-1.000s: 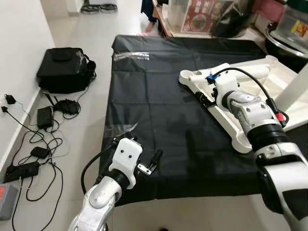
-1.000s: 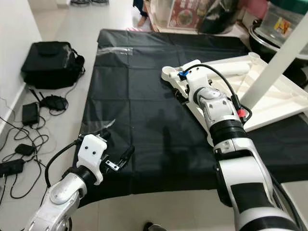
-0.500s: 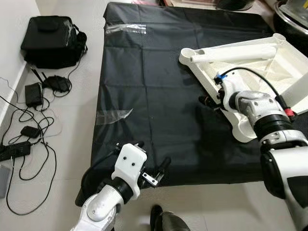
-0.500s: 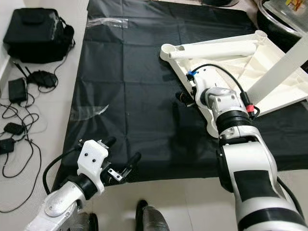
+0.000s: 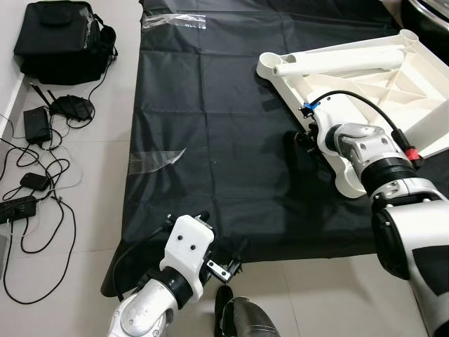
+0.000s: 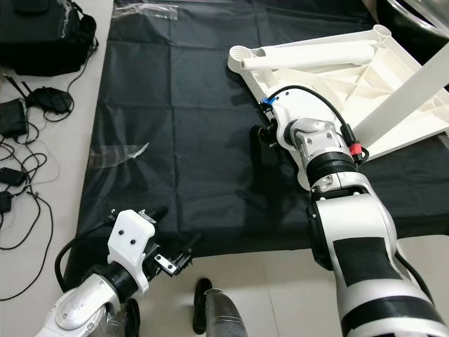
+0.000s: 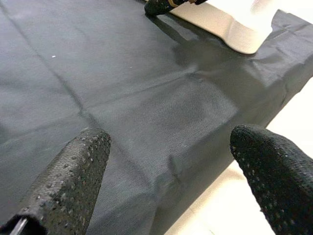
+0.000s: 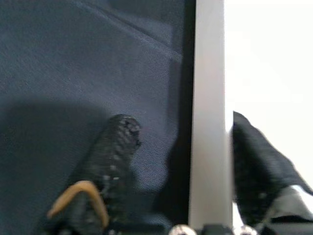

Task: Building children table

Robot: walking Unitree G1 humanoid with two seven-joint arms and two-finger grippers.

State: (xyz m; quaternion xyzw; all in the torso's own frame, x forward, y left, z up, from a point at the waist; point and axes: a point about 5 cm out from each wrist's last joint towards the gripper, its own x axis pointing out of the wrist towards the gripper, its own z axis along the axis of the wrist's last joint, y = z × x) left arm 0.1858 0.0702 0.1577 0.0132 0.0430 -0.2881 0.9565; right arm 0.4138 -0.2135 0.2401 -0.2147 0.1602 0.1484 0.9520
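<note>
White table (image 5: 379, 77), upside down on black cloth (image 5: 217, 140), right of centre, one leg lying along its far edge. Right gripper (image 8: 181, 161) at near-left rim, fingers astride the edge, one either side. Left gripper (image 7: 168, 161) over cloth's near edge, fingers wide, holding nothing. Black bag (image 5: 56, 31) and cables (image 5: 31, 189) on floor, left.
</note>
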